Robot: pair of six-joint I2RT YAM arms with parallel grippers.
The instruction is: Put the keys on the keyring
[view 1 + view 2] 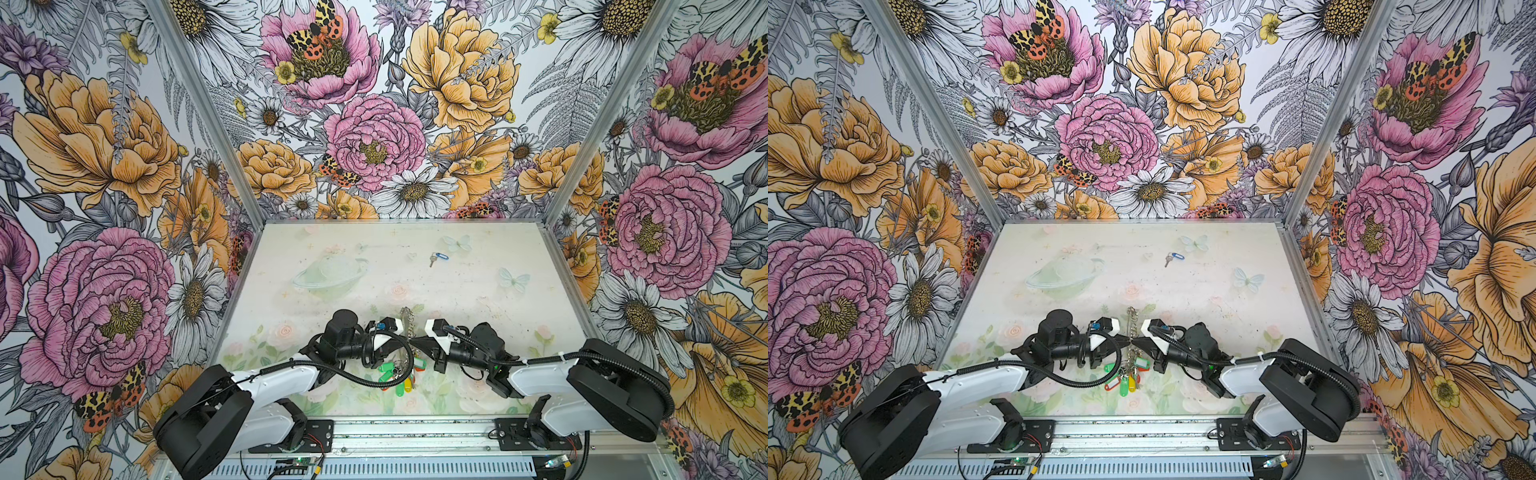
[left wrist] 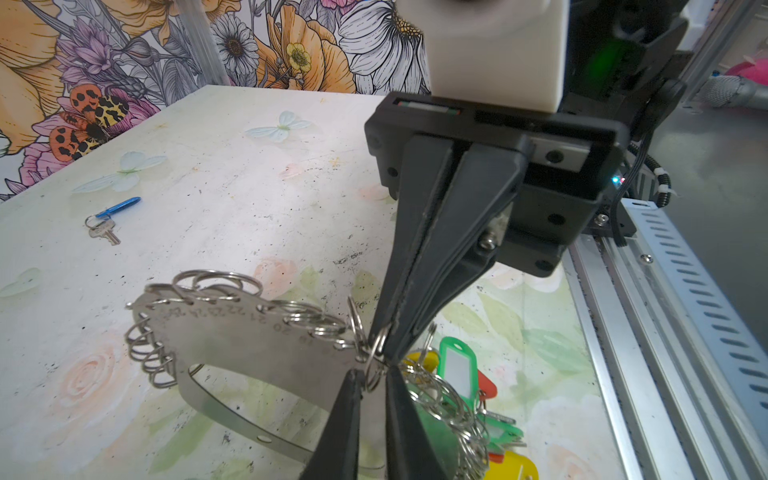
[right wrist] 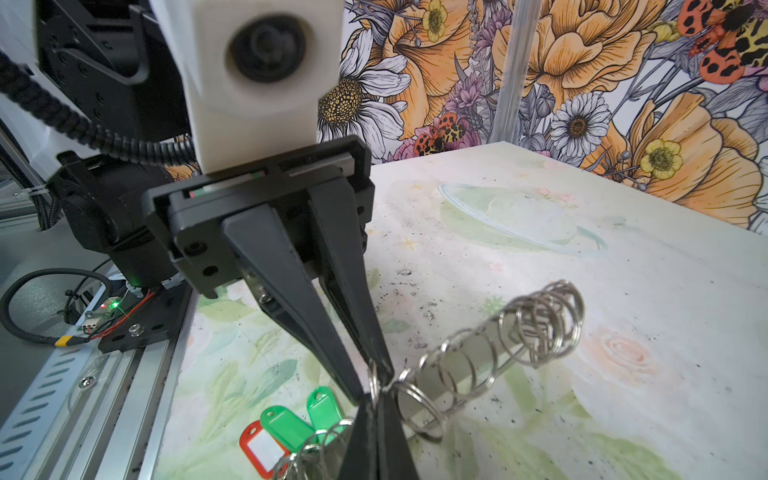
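Left claw and right claw seemingly pinch keyring; keys lie apart.

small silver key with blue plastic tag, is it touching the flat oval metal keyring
Apart. In a top view the key lies far behind the keyring.

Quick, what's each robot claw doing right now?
Left gripper: closed on a small silver wire ring edging the brownish-grey oval keyring.
Right gripper: shut, pinching a wire ring there too.

A bunch of green, red and yellow key tags lies near the front edge of the pastel-printed table, which is enclosed by floral walls.
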